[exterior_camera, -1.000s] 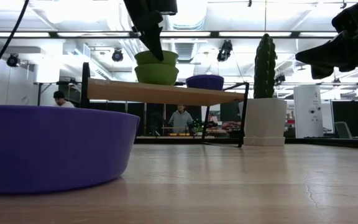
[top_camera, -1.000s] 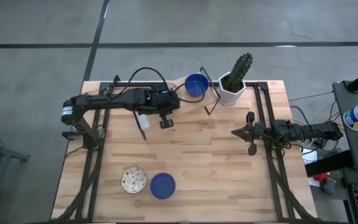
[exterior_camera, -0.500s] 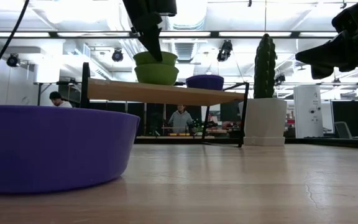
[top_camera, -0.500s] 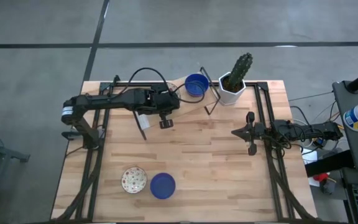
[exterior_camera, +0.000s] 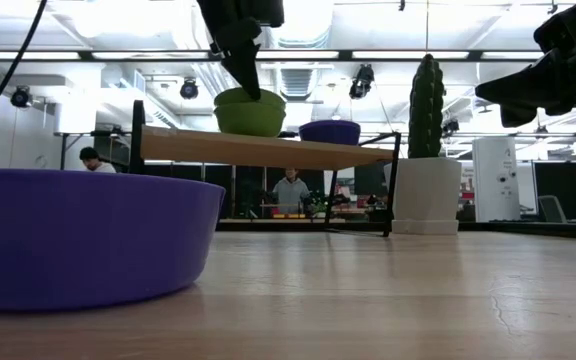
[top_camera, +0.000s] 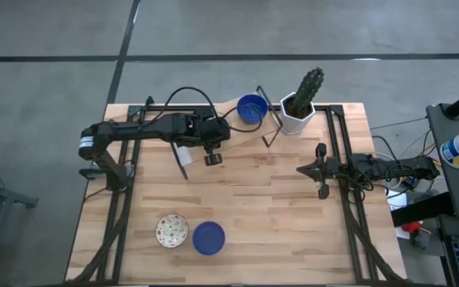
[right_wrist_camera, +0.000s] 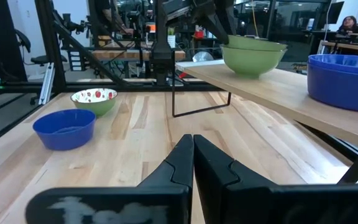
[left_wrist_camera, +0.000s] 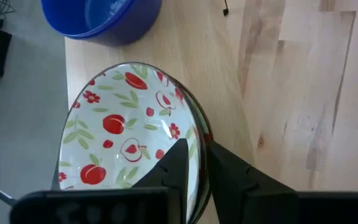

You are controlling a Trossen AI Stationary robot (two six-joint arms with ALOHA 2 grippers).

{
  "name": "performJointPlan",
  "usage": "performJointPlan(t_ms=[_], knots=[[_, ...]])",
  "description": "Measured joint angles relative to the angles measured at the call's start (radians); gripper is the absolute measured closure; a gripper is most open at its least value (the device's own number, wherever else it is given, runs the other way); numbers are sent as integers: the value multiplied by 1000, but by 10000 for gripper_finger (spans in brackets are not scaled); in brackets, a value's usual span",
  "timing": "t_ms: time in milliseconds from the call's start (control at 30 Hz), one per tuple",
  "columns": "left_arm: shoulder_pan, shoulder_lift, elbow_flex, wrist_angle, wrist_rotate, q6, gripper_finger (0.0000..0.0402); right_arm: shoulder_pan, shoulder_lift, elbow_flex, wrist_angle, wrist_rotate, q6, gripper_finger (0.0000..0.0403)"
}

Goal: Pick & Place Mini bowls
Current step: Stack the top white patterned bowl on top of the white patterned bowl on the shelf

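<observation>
The left hand (left_wrist_camera: 194, 163) is hanging over the raised wooden shelf (exterior_camera: 268, 150) at the back of the counter (top_camera: 261, 199), its two dark fingers (left_wrist_camera: 180, 163) just opening around the rim of a cream-white patterned bowl (left_wrist_camera: 129, 134) with red fruit and green leaves painted inside. In the low view that bowl's outside is showing green (exterior_camera: 250, 110), and it is sitting on the shelf or just above it; I cannot tell which. In the right wrist view it looks nested on a second green-sided bowl beneath it. A solid blue bowl (top_camera: 251, 108) is sitting on the same shelf just beside the patterned one, toward the cactus (top_camera: 307, 84) in its white hexagonal pot (top_camera: 297, 118), which is standing at the back of the counter next to the shelf's black wire leg. Near the front edge of the counter, another patterned bowl (top_camera: 171, 229) and another blue bowl (top_camera: 208, 237) are lying side by side, just apart; in the low view this blue one (exterior_camera: 83, 235) is filling the near left corner. The right hand (right_wrist_camera: 193, 149) is waiting well above the right side of the counter, well apart from every bowl, its fingers pressed together and gripping nothing. People are showing far off in the room behind.
</observation>
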State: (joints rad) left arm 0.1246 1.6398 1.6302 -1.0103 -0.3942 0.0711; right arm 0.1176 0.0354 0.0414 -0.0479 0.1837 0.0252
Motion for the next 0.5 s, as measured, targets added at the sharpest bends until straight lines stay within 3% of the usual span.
performJointPlan(t_ms=[500], knots=[[-6, -3, 67, -12, -18, 10, 344, 0, 0, 0, 0, 0, -1, 394]])
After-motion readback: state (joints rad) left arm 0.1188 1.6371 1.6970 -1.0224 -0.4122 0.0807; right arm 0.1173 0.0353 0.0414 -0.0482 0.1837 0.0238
